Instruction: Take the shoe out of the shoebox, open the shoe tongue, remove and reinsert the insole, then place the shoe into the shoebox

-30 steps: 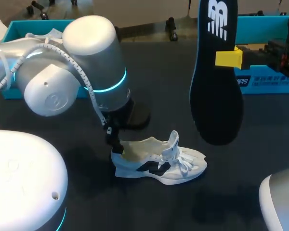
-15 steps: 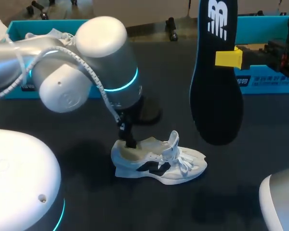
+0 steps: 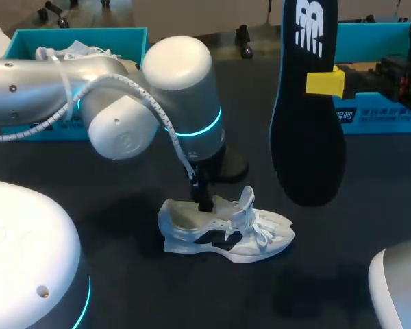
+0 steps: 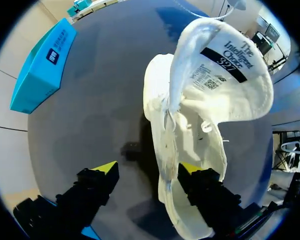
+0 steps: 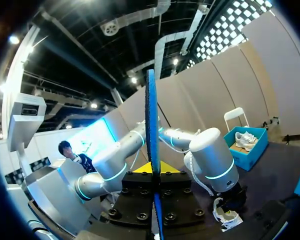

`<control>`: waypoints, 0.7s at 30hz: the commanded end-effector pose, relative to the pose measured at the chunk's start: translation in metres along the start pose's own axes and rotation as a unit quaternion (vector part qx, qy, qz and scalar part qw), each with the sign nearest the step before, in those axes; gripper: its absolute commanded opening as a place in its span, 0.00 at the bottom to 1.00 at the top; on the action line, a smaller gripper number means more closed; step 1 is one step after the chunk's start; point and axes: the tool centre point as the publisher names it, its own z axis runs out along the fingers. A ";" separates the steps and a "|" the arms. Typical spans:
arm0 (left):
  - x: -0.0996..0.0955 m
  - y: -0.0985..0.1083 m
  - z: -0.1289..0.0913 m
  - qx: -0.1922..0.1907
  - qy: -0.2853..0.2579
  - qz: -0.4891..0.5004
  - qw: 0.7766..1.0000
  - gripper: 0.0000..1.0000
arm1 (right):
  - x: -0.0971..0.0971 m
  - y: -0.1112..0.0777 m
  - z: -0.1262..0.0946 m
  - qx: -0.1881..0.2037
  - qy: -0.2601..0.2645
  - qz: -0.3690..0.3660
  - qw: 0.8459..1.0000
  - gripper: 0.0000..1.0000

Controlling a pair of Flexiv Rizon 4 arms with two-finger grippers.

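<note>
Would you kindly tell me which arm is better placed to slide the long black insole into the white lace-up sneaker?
Right. The right gripper is shut on the long black insole, held upright near the white lace-up sneaker. The left gripper is open, straddling the sneaker's side wall.

Quick count: two white sneakers (image 3: 226, 233) (image 3: 75, 49), one mid-frame, one upper left; two blue shoeboxes (image 3: 24, 42) (image 3: 380, 118) across the top; one black insole (image 3: 308, 144).
</note>
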 end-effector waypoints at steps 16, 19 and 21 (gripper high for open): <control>0.018 -0.005 0.021 0.007 0.031 -0.002 0.999 0.00 | -0.003 0.004 0.004 0.003 0.001 0.001 1.000 0.00; 0.019 -0.004 0.021 0.008 0.030 0.002 1.000 0.00 | -0.003 0.004 0.004 0.003 0.001 0.001 1.000 0.00; 0.019 -0.003 0.018 0.009 0.029 0.008 0.999 0.00 | -0.003 0.004 0.004 0.003 0.001 0.001 1.000 0.00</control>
